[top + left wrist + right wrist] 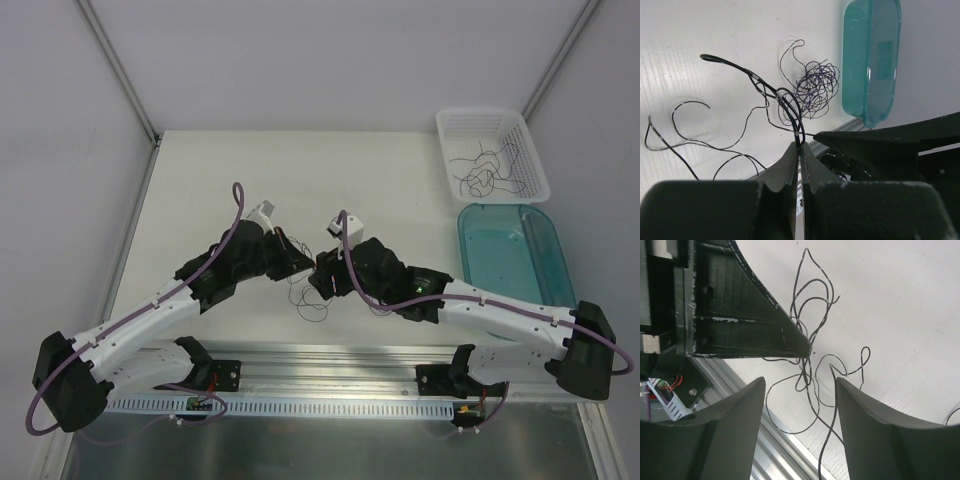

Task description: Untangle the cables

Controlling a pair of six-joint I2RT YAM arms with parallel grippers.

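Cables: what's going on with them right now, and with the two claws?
Left gripper shut on a few bunched strands of the cables. Right gripper open, loose strands between its jaws. Nothing blocking; teal tray stands apart.

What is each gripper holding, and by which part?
The left gripper pinches the cables where a few strands bunch together; the right gripper holds nothing.

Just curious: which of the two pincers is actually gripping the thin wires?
The left pincer: its jaws are pinched shut on the cables, while the right pincer stands wide open, gripping nothing.
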